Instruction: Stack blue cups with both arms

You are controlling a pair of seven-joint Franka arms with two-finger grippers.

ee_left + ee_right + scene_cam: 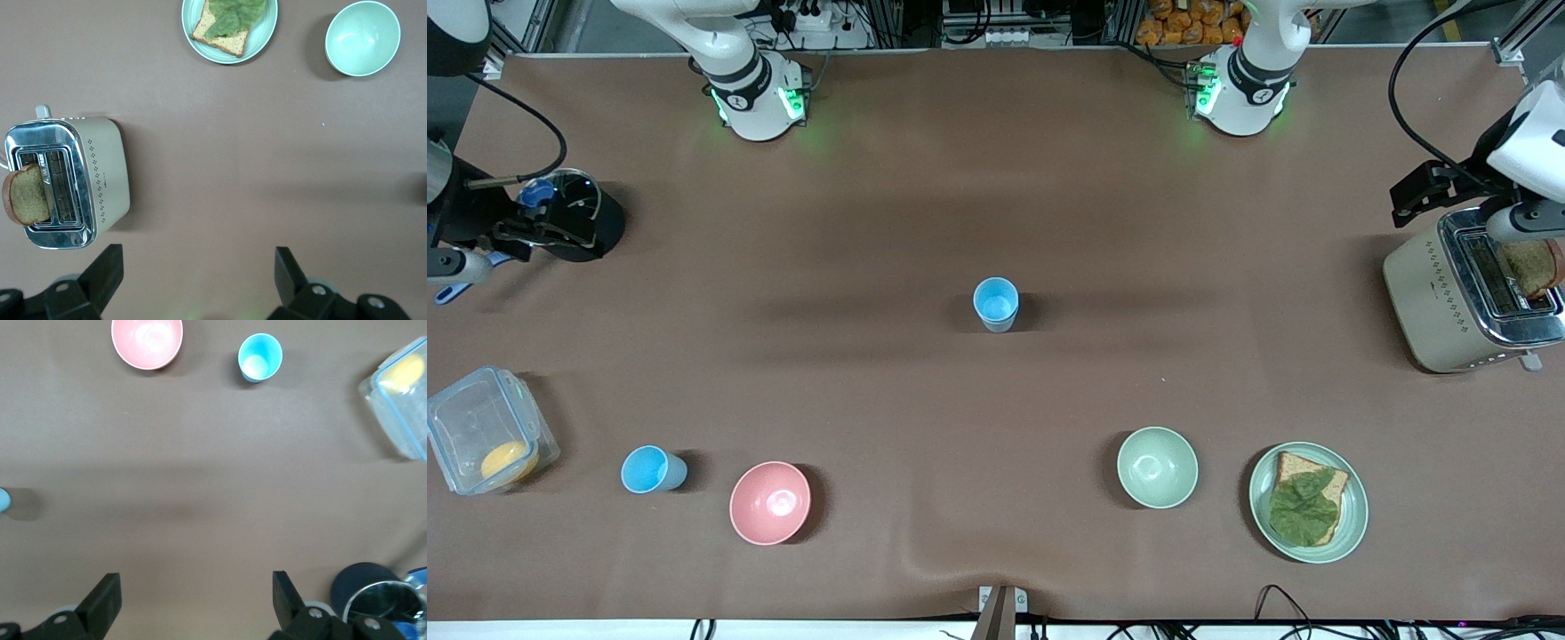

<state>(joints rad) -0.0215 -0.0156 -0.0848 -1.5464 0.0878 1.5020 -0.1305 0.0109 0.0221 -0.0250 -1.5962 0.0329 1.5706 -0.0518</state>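
Left wrist view: left pincer [193, 277] wide open, empty.

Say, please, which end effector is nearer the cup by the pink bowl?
Right. The right end effector hangs at the blue cup end of the table; the left end effector, by the toaster.

Two upright blue cups [996, 304] [653, 469], well apart, unstacked.

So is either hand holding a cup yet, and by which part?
No. Left hand and right hand are open and empty; both blue plastic cups stand untouched on the brown table.
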